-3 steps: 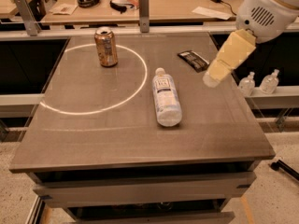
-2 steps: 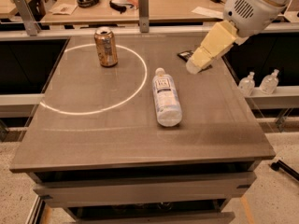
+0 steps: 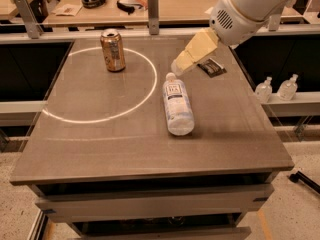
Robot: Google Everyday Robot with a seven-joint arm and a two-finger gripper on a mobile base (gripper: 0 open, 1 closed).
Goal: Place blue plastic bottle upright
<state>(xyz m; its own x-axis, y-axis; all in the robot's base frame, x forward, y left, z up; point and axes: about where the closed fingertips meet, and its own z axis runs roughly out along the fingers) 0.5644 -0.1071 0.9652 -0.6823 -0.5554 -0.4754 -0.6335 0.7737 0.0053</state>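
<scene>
The blue plastic bottle (image 3: 177, 105) lies on its side near the middle of the grey table (image 3: 100, 144), its white cap pointing to the far side and its white label facing up. My gripper (image 3: 179, 68), with cream-coloured fingers, hangs just above and behind the bottle's cap end, coming in from the upper right on the white arm (image 3: 245, 9). It holds nothing.
A copper-coloured drink can (image 3: 112, 50) stands upright at the far left inside a white circle marked on the table. A small dark packet (image 3: 211, 68) lies at the far right. Two small clear pump bottles (image 3: 276, 88) stand on a shelf to the right of the table.
My gripper has moved left and down from above the table's right side to just behind the bottle's cap. The bottle and the can have not moved.
</scene>
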